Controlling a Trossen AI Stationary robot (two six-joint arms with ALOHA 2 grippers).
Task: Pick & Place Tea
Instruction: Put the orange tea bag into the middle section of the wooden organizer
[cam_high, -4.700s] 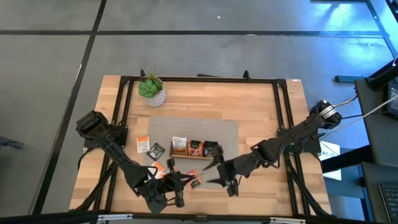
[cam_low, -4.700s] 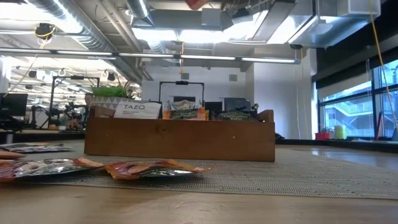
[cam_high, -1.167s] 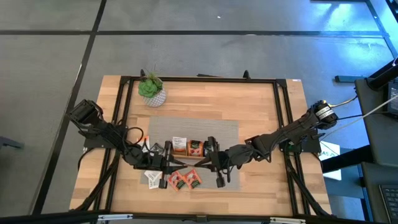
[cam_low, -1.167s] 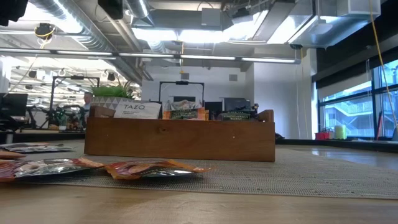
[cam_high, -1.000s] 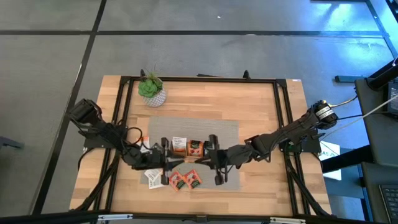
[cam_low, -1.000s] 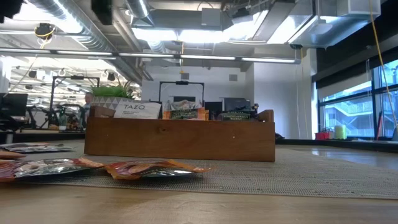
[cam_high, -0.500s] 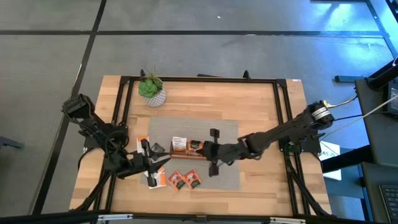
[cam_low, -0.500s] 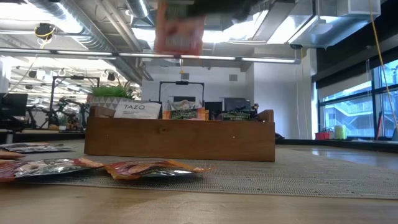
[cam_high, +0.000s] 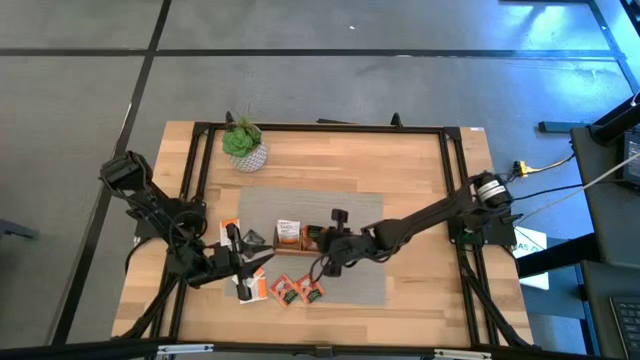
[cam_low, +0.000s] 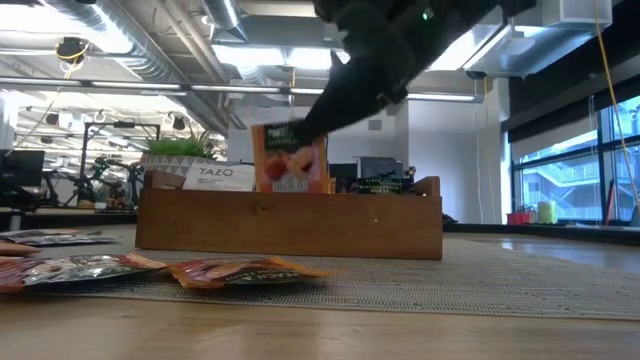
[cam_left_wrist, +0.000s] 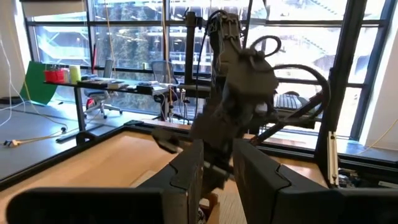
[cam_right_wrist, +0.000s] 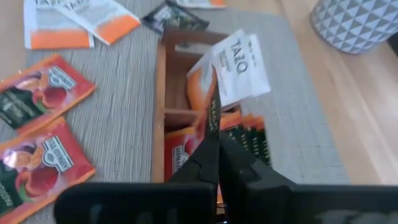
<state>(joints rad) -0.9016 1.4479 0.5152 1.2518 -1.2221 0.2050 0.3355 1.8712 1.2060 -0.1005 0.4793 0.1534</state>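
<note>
A long brown wooden tray (cam_high: 300, 250) stands on a grey mat, with sachets upright in its compartments (cam_right_wrist: 239, 59). My right gripper (cam_low: 303, 128) is over the tray's middle, shut on a red tea sachet (cam_low: 290, 158) whose lower edge is level with the tray's rim. More tea lies flat on the table before the tray: two red sachets (cam_high: 298, 291) and two white-and-orange ones (cam_high: 250, 288). My left gripper (cam_high: 248, 254) hovers left of the tray, open and holding nothing (cam_left_wrist: 217, 180). My right gripper pinches the red sachet's top edge (cam_low: 297, 130) between its two shut fingers, slanting down from the table's right. The sachet hangs upright below the fingertips, clear of the table, and shows edge-on (cam_right_wrist: 214, 102) in the right wrist view.
A small green plant in a white pot (cam_high: 243, 145) stands at the far left of the table. A white-and-orange sachet (cam_high: 230, 231) and a dark one (cam_high: 252, 240) lie left of the tray. Black frame rails (cam_high: 320, 128) run along the table's sides.
My right gripper has carried the red sachet from over the mat's near part toward the tray and tipped downward, lowering it to the tray's rim. My left gripper drew back toward the table's left edge, then kept still.
</note>
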